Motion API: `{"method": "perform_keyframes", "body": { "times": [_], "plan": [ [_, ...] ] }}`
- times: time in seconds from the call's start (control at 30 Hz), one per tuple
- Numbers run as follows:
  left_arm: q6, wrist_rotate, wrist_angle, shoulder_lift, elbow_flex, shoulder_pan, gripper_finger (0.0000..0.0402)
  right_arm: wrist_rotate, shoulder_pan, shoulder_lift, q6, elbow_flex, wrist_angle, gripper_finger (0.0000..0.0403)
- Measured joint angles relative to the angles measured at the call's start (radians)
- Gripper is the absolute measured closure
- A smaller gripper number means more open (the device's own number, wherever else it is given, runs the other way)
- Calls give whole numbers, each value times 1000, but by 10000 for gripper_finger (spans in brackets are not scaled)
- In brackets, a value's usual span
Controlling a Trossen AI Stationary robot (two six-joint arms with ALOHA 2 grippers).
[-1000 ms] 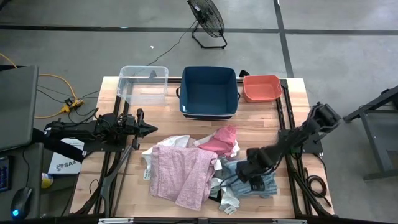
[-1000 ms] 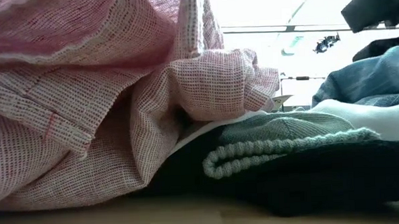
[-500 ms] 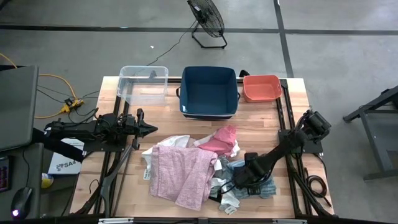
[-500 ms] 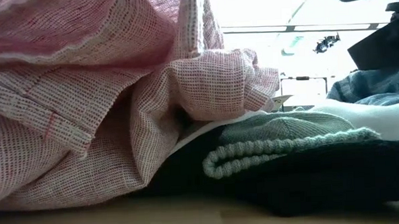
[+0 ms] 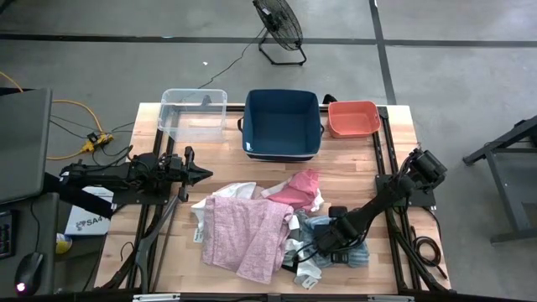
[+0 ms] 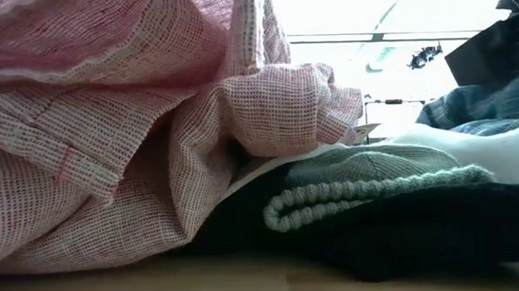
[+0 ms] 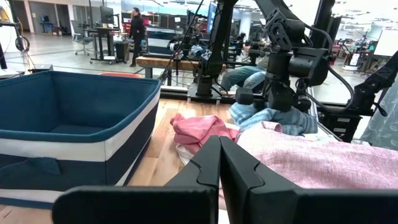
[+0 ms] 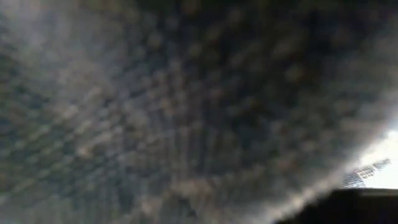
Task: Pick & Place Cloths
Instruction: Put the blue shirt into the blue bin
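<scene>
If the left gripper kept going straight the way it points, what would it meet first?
Most likely the right arm across the table from the shut left gripper; how high the gripper rides above the cloth is unclear.

The right gripper (image 5: 329, 248) was pushed down into the blue cloth (image 5: 348, 249) at about four o'clock on the table (image 5: 352, 164). The big light pink cloth (image 5: 245, 235) lay just beside it at nine o'clock. The left gripper (image 5: 204, 174), fingers together, waited at about nine o'clock on the table.

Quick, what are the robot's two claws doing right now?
Left end effector: shut, empty, beside the cloth pile.
Right end effector: pressed into the blue terry cloth; grip cannot be told.
</scene>
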Motion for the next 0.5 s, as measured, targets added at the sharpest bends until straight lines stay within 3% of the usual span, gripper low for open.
{"method": "perform_keyframes", "body": {
  "times": [0.13,0.3,0.5],
  "plan": [
    [0,0,0,0,0,0,400,0,-1,0,1,0,5,374],
    [0,0,0,0,0,0,400,-17,-9,-42,71,-8,9,374],
    [0,0,0,0,0,0,400,121,-7,-213,156,3,-45,375]
  ]
}}
